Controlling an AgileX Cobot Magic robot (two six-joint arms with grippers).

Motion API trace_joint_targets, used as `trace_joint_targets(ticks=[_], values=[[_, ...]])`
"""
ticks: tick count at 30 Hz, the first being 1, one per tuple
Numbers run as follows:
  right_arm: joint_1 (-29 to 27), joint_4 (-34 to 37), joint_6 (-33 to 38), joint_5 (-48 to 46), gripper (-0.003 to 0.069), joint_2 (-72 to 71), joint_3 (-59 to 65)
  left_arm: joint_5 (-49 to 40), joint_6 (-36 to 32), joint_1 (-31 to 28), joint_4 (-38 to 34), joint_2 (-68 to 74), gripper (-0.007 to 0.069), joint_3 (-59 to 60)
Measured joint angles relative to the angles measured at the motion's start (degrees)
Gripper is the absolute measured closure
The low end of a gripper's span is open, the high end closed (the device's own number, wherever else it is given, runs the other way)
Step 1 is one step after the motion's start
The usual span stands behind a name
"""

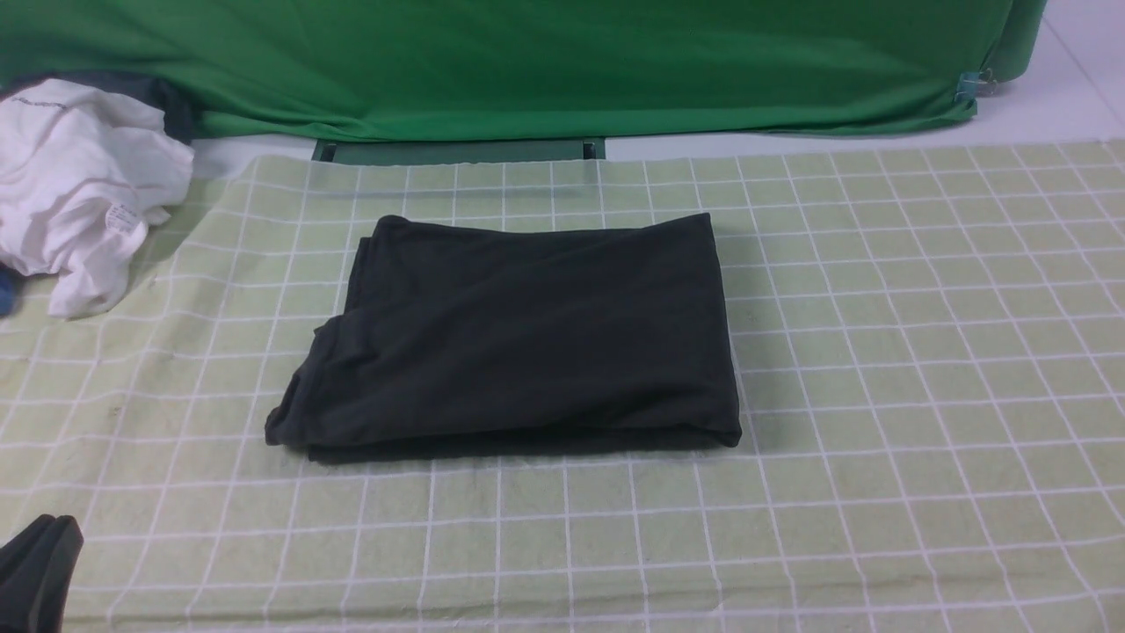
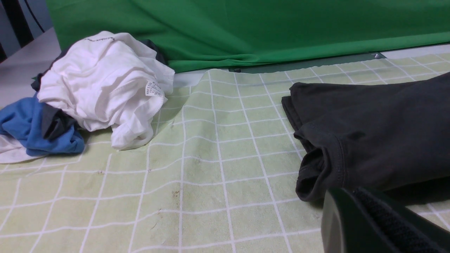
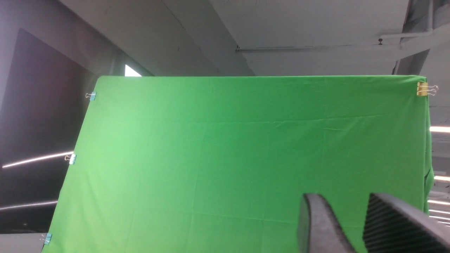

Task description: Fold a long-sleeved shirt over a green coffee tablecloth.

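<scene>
The long-sleeved shirt [image 1: 518, 334] lies folded into a black rectangle in the middle of the green coffee tablecloth [image 1: 923, 352], a pale green cloth with a white grid. Its bunched left end [image 2: 323, 165] shows in the left wrist view. My left gripper [image 1: 39, 563] sits at the near left corner, apart from the shirt. Its jaws [image 2: 351, 192] are shut with nothing between them. My right gripper [image 3: 346, 200] is out of the front view. It points up at the green backdrop and stands open and empty.
A crumpled white garment [image 1: 79, 185] lies at the cloth's far left with a blue garment [image 2: 35, 130] beside it. A plain bright green backdrop [image 1: 562, 61] hangs along the back, held by clips [image 3: 423, 89]. A dark frame [image 1: 457, 151] sits at its foot.
</scene>
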State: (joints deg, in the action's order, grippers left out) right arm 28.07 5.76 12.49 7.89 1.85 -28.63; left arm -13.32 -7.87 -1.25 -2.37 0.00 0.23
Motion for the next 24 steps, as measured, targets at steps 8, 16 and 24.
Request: trace_joint_targets(ticks=[8,16,24], values=[[0.0,0.0,0.0,0.0,0.0431,0.0,0.0,0.0,0.0,0.0,0.0,0.0,0.061,0.0],[0.0,0.0,0.0,-0.4,0.0422,0.0,0.0,0.0,0.0,0.0,0.0,0.0,0.061,0.0],[0.0,-5.8,-8.2,-8.2,0.0421,2.8,0.0,0.0,0.0,0.0,0.0,0.0,0.061,0.0]])
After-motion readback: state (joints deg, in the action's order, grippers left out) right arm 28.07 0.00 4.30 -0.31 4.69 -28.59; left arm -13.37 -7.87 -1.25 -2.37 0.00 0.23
